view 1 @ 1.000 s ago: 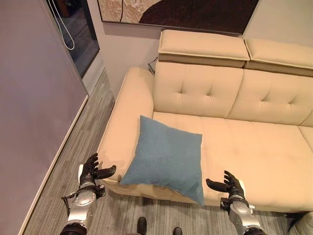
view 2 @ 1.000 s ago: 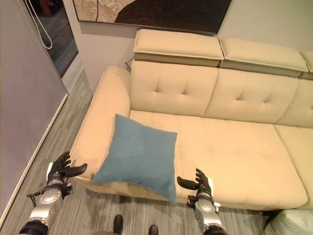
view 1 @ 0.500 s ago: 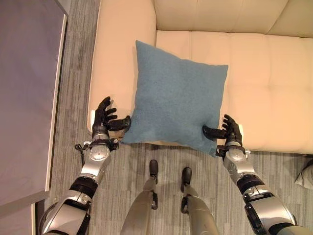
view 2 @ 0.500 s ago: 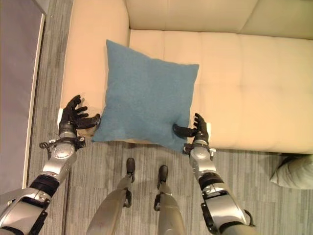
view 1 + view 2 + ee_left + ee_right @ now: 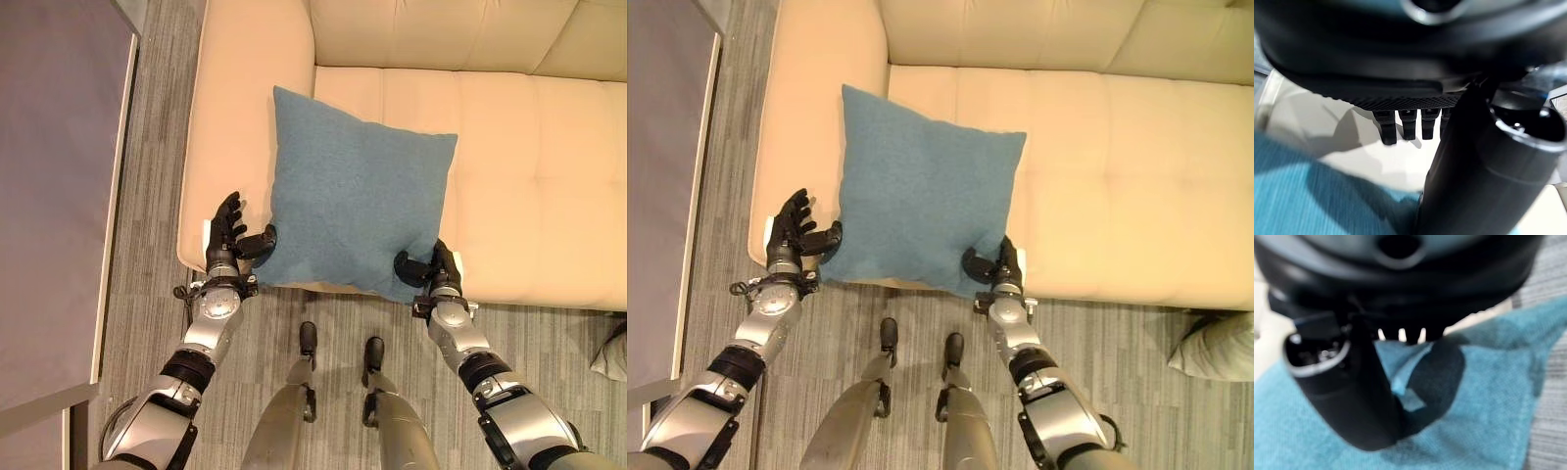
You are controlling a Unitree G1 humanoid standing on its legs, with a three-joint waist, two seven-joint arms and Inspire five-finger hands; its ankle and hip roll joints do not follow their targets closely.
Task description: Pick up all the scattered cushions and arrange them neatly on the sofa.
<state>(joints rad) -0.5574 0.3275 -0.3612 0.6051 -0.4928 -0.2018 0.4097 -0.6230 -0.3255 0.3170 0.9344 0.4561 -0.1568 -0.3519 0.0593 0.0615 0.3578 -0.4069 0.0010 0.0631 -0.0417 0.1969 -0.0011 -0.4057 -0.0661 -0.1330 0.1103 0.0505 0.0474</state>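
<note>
- Nearest the robot is the grey striped floor [image 5: 147, 196], running along the front of the sofa.
- The left hand [image 5: 229, 238] sits at the near left corner of the blue cushion [image 5: 358, 186]. Its fingers point up, straight and spread over the sofa's front edge, and its thumb touches the cushion's corner; in the left wrist view the fingers [image 5: 1405, 125] hang straight above the cream armrest, so this hand is open and grips nothing.
- The right hand [image 5: 997, 269] is at the cushion's near right corner, thumb pressed into the cloth. In the right wrist view the thumb [image 5: 1371, 396] crosses the blue fabric, which puckers by it, but the fingers are mostly hidden, so I cannot tell whether it has closed on the corner.
- The cushion lies flat on the seat of the cream sofa [image 5: 529, 196], beside the left armrest, with its near edge hanging over the seat front.
- Further back are the tufted backrests; at the right edge, on the floor, a pale grey cushion [image 5: 1225, 348] shows in part.
- Risks, as I judge them: with only thumbs on the corners, a lift could let the soft cushion sag and slip off the front edge onto the floor. An uneven squeeze could swing it askew, leaving it crooked rather than neat.
</note>
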